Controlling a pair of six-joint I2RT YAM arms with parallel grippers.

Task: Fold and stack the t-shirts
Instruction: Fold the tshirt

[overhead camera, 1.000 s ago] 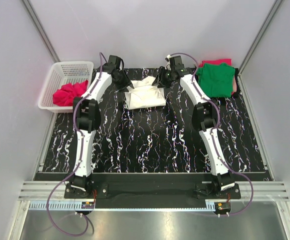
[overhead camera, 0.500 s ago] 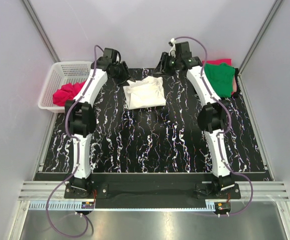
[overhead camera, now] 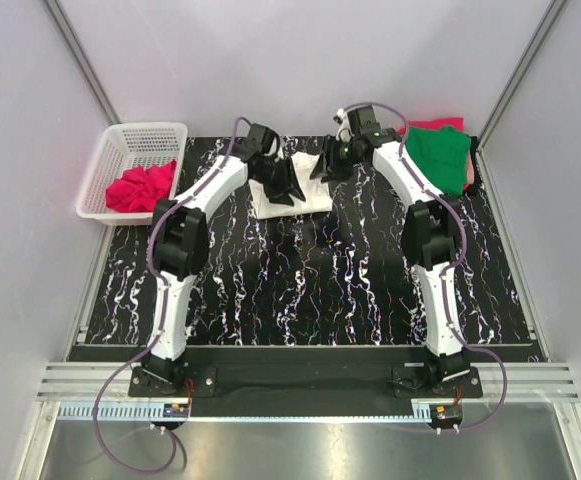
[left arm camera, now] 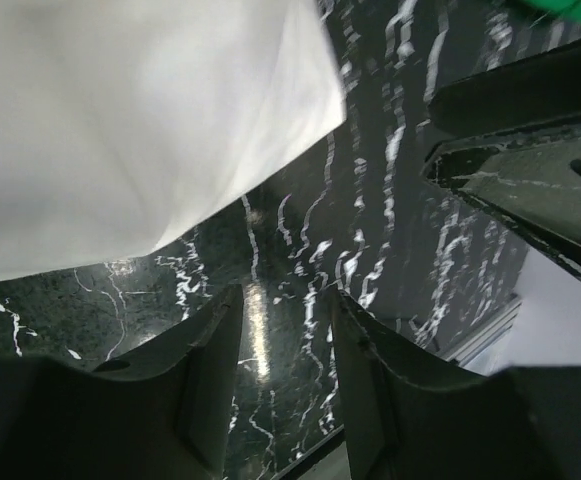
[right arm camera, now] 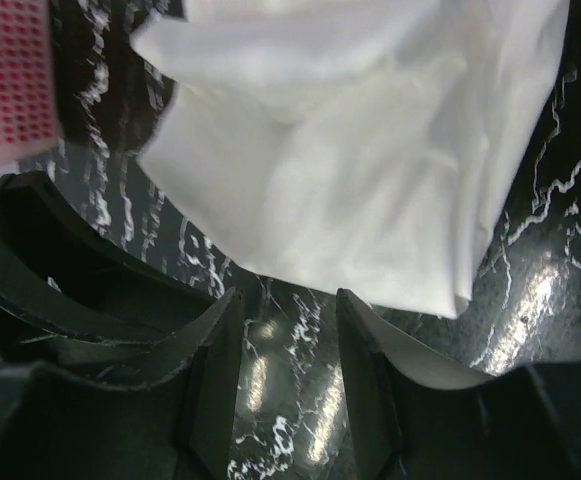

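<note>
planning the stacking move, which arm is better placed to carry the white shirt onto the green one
Right, probably. The right end effector hovers open at the right side of the white shirt, nearest the green shirt; the left end effector would reach across.

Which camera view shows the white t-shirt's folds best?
The right wrist view: the white t-shirt fills much of the frame, its creases soft but visible. The top external view shows it small and partly covered. The left wrist view catches only one blurred corner.
</note>
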